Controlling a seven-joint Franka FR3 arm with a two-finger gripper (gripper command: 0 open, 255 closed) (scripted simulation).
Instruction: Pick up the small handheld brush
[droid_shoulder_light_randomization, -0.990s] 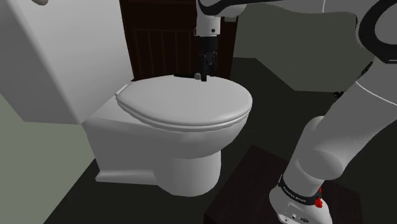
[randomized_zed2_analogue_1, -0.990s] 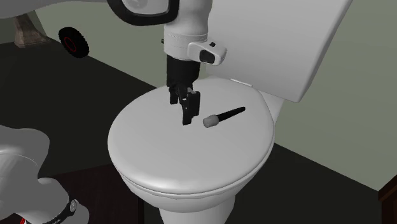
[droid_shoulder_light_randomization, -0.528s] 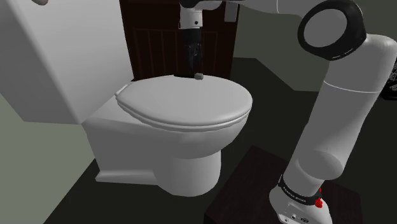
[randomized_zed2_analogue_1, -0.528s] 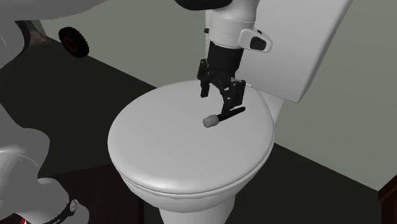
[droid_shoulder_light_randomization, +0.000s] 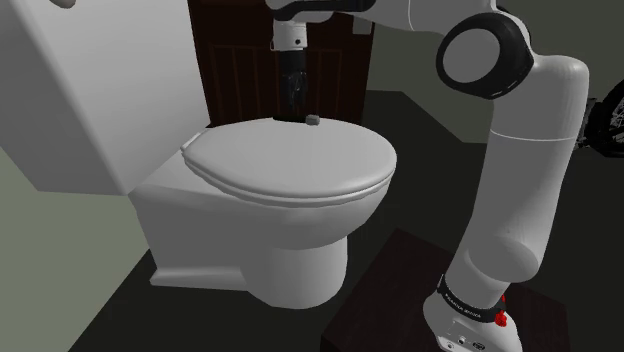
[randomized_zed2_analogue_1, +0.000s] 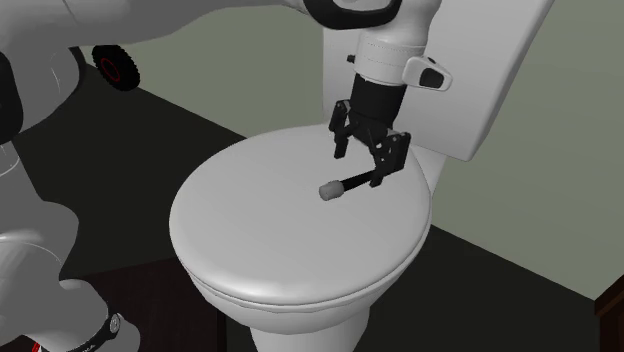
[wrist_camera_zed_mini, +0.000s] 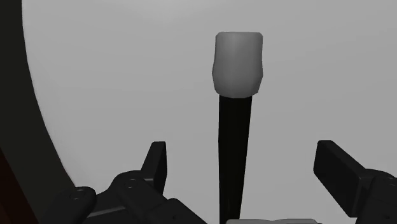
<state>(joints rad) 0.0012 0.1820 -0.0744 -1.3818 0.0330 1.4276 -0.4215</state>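
The step in hand looks like the final approach before the grasp: the claw (randomized_zed2_analogue_1: 362, 165) hangs just above the closed toilet lid (randomized_zed2_analogue_1: 270, 235), its jaws standing wide apart with nothing held between them. The small brush (randomized_zed2_analogue_1: 345, 184) lies flat on the far part of the lid, near the tank (randomized_zed2_analogue_1: 480, 70), its pale stubby head pointing away from the tank and its thin black handle running back under the claw. In the wrist view the handle of the brush (wrist_camera_zed_mini: 236, 127) passes between the two fingers, touching neither, and sits closer to one than the other. The next move probably calls for a short descent to the lid, a slight sideways centring, then closing across the handle. As for containers, the only one is the toilet bowl; its lid is shut, so its contents are hidden, and the brush rests on top of it rather than in anything
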